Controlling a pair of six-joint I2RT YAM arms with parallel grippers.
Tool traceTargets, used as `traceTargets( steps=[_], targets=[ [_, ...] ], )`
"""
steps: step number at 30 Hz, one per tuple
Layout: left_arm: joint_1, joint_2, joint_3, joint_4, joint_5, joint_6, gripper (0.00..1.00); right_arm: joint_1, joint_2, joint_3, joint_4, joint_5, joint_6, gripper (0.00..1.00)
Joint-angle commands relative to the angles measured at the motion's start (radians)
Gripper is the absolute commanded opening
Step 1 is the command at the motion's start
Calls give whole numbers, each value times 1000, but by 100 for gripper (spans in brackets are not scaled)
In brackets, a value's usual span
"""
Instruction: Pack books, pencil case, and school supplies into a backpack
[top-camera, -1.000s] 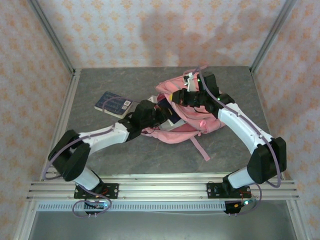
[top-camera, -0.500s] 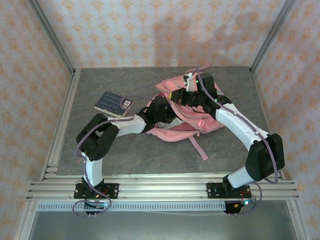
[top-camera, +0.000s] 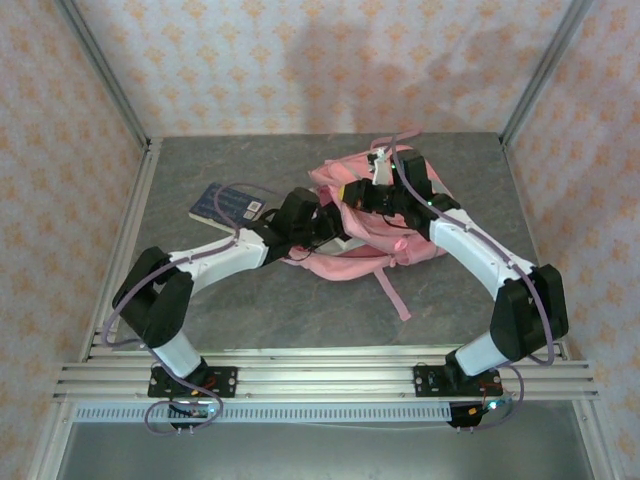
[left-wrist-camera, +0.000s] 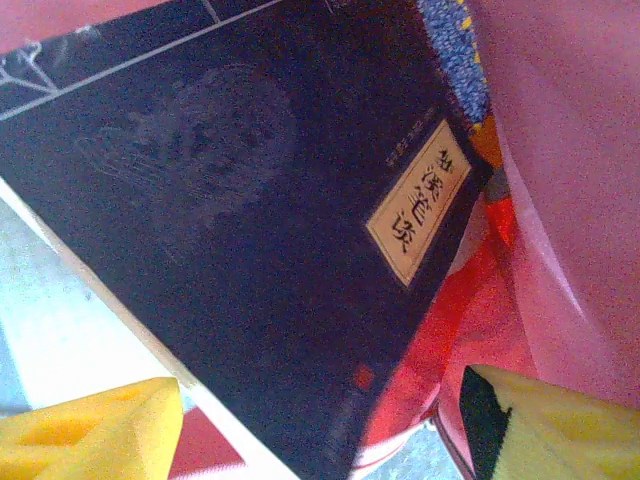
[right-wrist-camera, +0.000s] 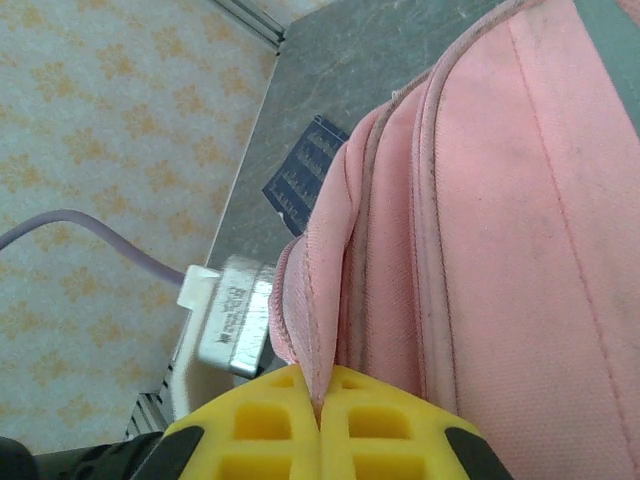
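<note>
Your right gripper (right-wrist-camera: 320, 415) has its jaws pinched fully together on a seamed edge of the pink backpack (right-wrist-camera: 520, 220). That grip looks meant to lift the lip, so the mouth gapes towards your other arm.

Your left gripper (left-wrist-camera: 320, 420) sits at that mouth with its jaws spread wide and clamping nothing. A dark navy book (left-wrist-camera: 230, 200) with a pale label lies just ahead, its near corner between the yellow fingers (left-wrist-camera: 100, 435). Its far end rests against pink fabric and some red and blue-patterned contents. It seems partly inside the backpack, so a push would likely seat it.

A second navy book (top-camera: 222, 205) lies flat on the tabletop (top-camera: 300, 320), left of the backpack and apart from it, not yet packed. Don't slacken the right-hand pinch, or the opening may sag over the book.
</note>
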Motion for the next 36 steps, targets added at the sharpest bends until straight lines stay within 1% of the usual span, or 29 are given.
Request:
traceTargets(
  steps=[1, 4, 6, 8, 10, 12, 15, 17, 19, 21, 23, 28, 30, 32, 33, 36],
  targets=[
    [10, -83, -8, -44, 16, 61, 74, -11, -21, -22, 48, 72, -16, 0],
    [28, -135, -25, -109, -16, 81, 74, -11, -20, -31, 55, 74, -14, 0],
    [43, -175, -33, -160, -61, 102, 71, -11, -16, -36, 45, 91, -19, 0],
    [62, -223, -43, -199, -109, 117, 63, -11, -6, -38, 27, 109, -26, 0],
    [90, -274, -49, -248, -183, 127, 56, -11, 15, -41, 11, 118, -29, 0],
    [130, -302, -44, -301, -245, 125, 56, -2, 44, -38, -10, 125, -37, 0],
    [207, -300, -19, -370, -302, 108, 61, 38, 102, 21, -150, 258, -101, 1],
    [261, -278, -1, -388, -323, 98, 63, 64, 130, 56, -211, 316, -135, 16],
    [323, -238, 17, -385, -318, 78, 63, 83, 131, 62, -218, 352, -142, 33],
    [370, -184, 47, -369, -296, 77, 62, 97, 115, 66, -216, 378, -145, 43],
    [410, -112, 99, -387, -298, 87, 62, 110, 87, 68, -222, 399, -147, 48],
    [517, 111, 269, -448, -259, 111, 61, 131, 4, 29, -217, 441, -123, 51],
    [549, 197, 334, -466, -234, 114, 61, 138, -19, 22, -246, 489, -109, 51],
    [565, 260, 386, -479, -209, 132, 60, 140, -40, 14, -271, 506, -106, 51],
    [567, 317, 414, -499, -211, 140, 61, 141, -53, 4, -276, 508, -104, 51],
    [567, 420, 468, -520, -165, 179, 61, 141, -95, -31, -266, 486, -87, 51]
  ],
)
